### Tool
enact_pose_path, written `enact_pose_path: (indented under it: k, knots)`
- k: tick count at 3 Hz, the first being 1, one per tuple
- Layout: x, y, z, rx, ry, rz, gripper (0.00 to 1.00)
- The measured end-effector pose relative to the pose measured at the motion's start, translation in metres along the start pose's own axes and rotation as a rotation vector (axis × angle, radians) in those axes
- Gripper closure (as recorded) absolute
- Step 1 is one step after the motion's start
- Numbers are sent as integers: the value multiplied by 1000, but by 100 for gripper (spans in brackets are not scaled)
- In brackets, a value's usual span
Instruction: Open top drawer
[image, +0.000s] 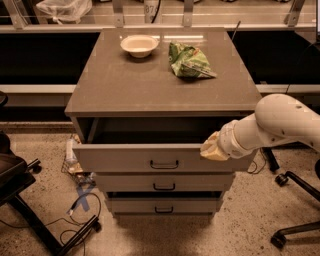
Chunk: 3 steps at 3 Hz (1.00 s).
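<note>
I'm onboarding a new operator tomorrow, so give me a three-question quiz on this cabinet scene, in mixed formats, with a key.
1. True or false: the top drawer stands partly pulled out.
2. Where is the gripper? A) on the drawer's bar handle B) at the right end of the top drawer's front, by its upper edge C) at the lowest drawer
3. Fill in: on the cabinet top, right of the white bowl, lies a crumpled green ____.
Key: 1 true; 2 B; 3 bag.
</note>
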<state>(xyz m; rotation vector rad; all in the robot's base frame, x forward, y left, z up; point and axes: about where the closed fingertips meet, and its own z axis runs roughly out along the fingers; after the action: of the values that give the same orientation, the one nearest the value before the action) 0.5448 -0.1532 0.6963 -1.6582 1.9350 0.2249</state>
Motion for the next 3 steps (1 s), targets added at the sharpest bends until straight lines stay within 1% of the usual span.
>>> enact_pose_path:
  k: [1, 3]
  knots:
    - [0, 0, 0, -1, 0, -1, 98]
    - [-2, 1, 2, -5, -1, -4, 53]
